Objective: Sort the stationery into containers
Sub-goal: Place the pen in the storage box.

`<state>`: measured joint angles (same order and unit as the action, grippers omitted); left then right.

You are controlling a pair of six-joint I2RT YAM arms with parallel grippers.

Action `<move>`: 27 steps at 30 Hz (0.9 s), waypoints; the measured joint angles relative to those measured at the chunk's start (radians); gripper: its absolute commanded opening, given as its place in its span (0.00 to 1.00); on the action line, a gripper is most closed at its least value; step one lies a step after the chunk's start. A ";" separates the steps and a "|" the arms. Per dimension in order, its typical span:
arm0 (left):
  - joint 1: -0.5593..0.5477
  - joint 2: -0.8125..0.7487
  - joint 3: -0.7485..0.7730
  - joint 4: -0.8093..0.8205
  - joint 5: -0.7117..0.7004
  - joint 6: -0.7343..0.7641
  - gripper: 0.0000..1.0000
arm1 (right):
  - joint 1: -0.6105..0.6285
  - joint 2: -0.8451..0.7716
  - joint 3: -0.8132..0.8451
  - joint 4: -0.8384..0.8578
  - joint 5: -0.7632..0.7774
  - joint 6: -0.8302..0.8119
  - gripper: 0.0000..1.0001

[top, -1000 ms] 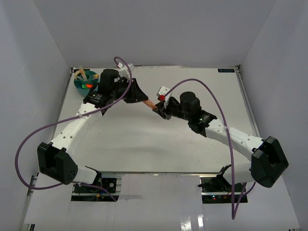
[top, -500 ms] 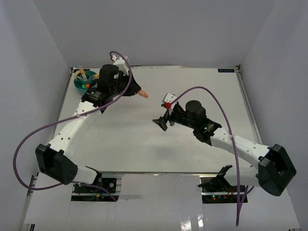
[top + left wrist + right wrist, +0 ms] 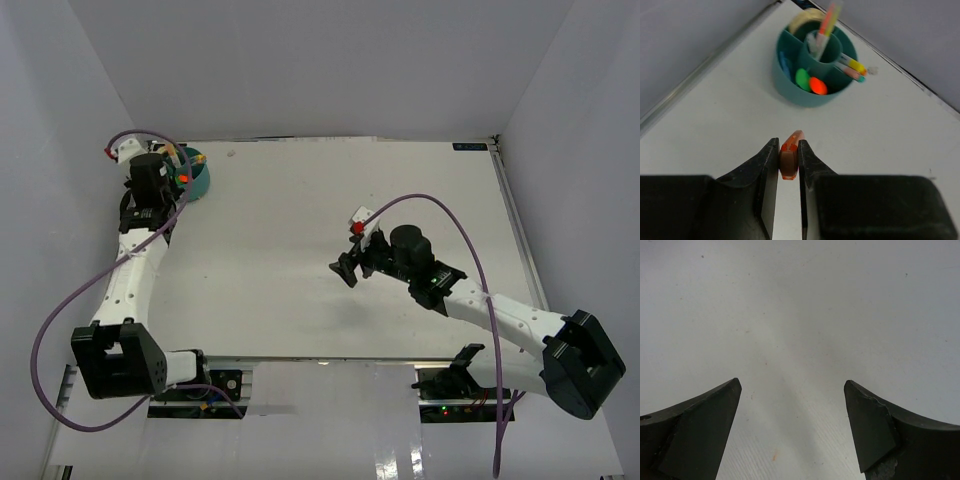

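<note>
My right end effector (image 3: 792, 386) hangs wide open over the table (image 3: 800, 300), holding nothing. My left end effector (image 3: 788, 149) is clamped on a small orange piece (image 3: 789, 161), short of the teal organiser (image 3: 790, 96) in the far left corner, with pens (image 3: 855, 66) standing in it. I should stay above the rim, centre over a roomy compartment, then let go low, so nothing bounces out.
</note>
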<state>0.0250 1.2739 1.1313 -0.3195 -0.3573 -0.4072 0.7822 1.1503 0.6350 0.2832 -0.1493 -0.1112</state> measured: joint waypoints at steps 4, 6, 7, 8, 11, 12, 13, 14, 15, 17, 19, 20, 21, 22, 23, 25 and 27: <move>0.117 0.005 -0.029 0.069 -0.026 -0.051 0.08 | 0.000 -0.007 -0.027 0.003 0.009 0.018 0.90; 0.140 0.017 -0.029 0.122 -0.028 -0.071 0.08 | 0.000 -0.009 -0.031 0.003 0.012 0.025 0.90; 0.151 0.028 -0.029 0.150 -0.029 -0.082 0.08 | 0.000 -0.010 -0.031 0.004 0.013 0.027 0.90; 0.160 0.042 -0.029 0.175 -0.029 -0.090 0.08 | 0.000 -0.011 -0.031 0.004 0.013 0.028 0.90; 0.186 0.102 -0.019 0.233 -0.028 -0.119 0.08 | 0.000 -0.012 -0.031 0.004 0.017 0.031 0.90; 0.194 0.127 -0.012 0.245 -0.028 -0.129 0.08 | 0.000 -0.013 -0.032 0.004 0.018 0.032 0.90; 0.203 0.157 0.001 0.252 -0.029 -0.138 0.08 | 0.000 -0.013 -0.032 0.004 0.020 0.033 0.90; 0.208 0.184 0.014 0.258 -0.029 -0.147 0.08 | 0.000 -0.014 -0.035 0.005 0.023 0.034 0.90; 0.214 0.214 0.027 0.267 -0.029 -0.155 0.08 | 0.000 -0.016 -0.038 0.005 0.026 0.034 0.90; 0.222 0.256 0.041 0.285 -0.029 -0.167 0.08 | 0.000 -0.018 -0.044 0.004 0.035 0.034 0.90; 0.224 0.288 0.052 0.302 -0.027 -0.178 0.08 | 0.000 -0.018 -0.045 0.004 0.040 0.033 0.90; 0.225 0.303 0.060 0.309 -0.026 -0.182 0.08 | 0.000 -0.018 -0.045 0.005 0.042 0.033 0.90; 0.225 0.317 0.069 0.315 -0.023 -0.186 0.08 | 0.000 -0.018 -0.045 0.005 0.043 0.033 0.90; 0.227 0.333 0.082 0.321 -0.020 -0.190 0.08 | 0.000 -0.018 -0.045 0.004 0.045 0.033 0.90; 0.228 0.354 0.099 0.324 -0.017 -0.195 0.08 | 0.000 -0.018 -0.045 0.005 0.047 0.033 0.90; 0.228 0.391 0.132 0.337 -0.009 -0.202 0.08 | 0.000 -0.018 -0.045 0.004 0.050 0.033 0.90; 0.229 0.424 0.154 0.351 -0.001 -0.208 0.09 | 0.000 -0.016 -0.045 0.004 0.053 0.032 0.90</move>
<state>0.2535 1.6978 1.2858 0.0311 -0.3580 -0.6151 0.7818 1.1343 0.5903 0.2874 -0.0959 -0.0792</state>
